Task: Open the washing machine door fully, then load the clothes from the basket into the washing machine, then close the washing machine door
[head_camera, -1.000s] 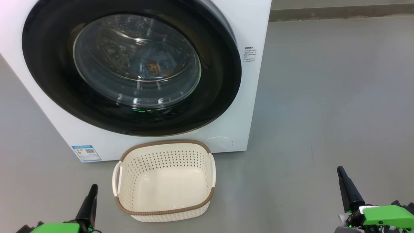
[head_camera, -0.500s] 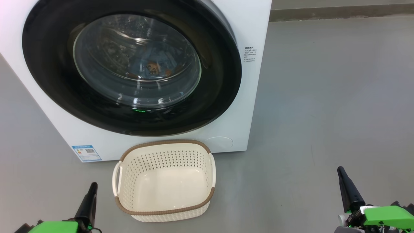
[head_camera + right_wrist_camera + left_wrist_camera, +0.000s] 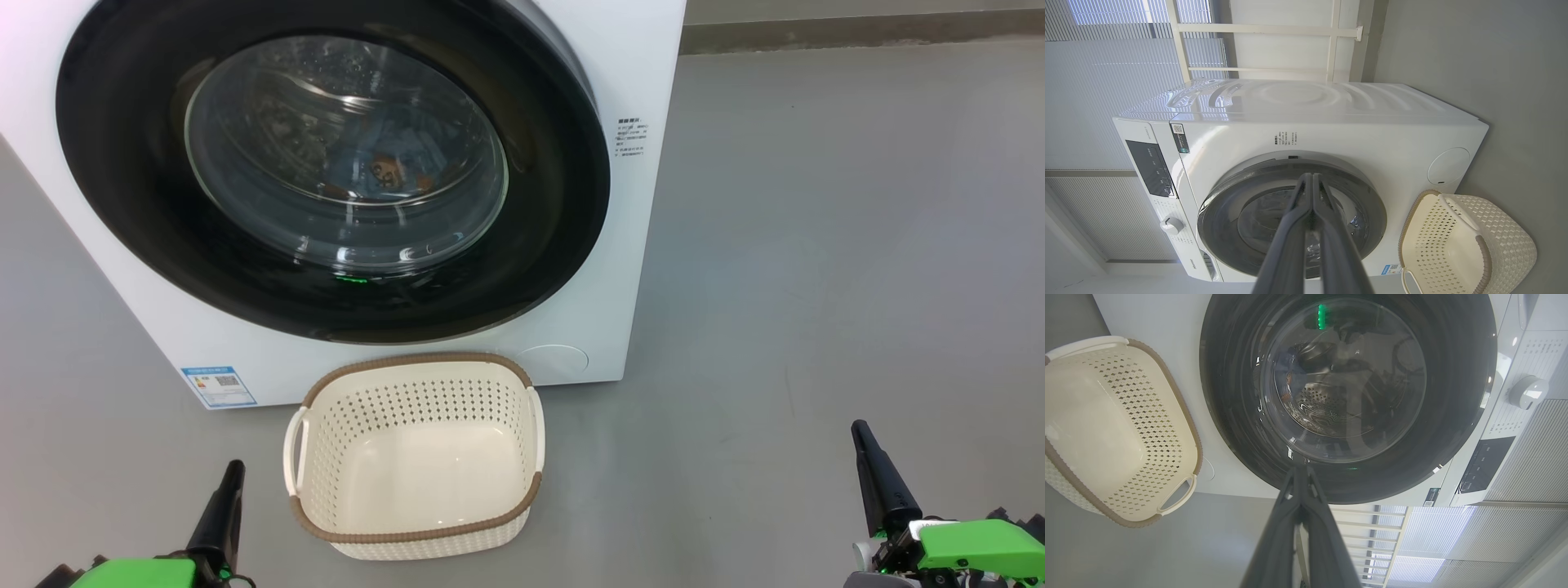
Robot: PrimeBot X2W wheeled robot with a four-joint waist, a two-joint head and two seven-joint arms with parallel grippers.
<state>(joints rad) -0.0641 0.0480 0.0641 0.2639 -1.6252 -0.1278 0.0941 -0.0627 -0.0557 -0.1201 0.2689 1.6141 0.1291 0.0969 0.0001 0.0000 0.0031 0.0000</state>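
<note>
Left gripper (image 3: 1300, 470) is still; it and right gripper (image 3: 1312, 175) are closed, holding nothing

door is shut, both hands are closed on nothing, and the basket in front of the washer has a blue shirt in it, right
Not the basket: the head view shows it empty, bare down to its floor. The blue cloth lies inside, behind the glass of the door. The door is shut, and the left hand and right hand are closed on nothing.

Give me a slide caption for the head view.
Empty basket, clothes behind the shut washing machine door, left gripper and right gripper closed.
</note>
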